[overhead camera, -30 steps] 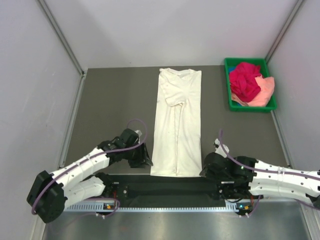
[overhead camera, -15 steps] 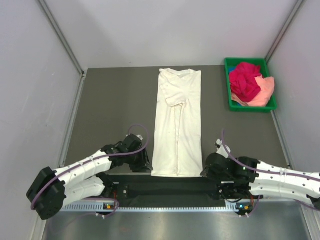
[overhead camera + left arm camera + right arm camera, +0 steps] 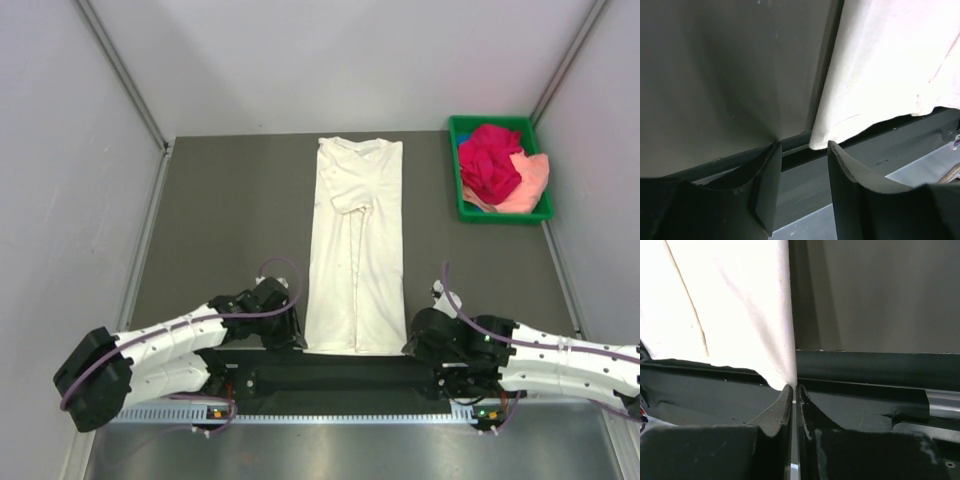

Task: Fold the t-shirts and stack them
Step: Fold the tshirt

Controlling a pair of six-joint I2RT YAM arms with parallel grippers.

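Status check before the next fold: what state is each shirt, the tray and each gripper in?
cream-white t-shirt: folded into a long strip, lying flat.
green tray: holding two unfolded shirts.
magenta-red t-shirt: crumpled in the tray.
peach-pink t-shirt: crumpled, at the tray's right side.
left gripper: open, jaws astride the near-left hem corner.
right gripper: shut on the near-right hem corner.

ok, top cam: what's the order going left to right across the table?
left gripper → cream-white t-shirt → right gripper → green tray, with the magenta-red t-shirt in it, then the peach-pink t-shirt.
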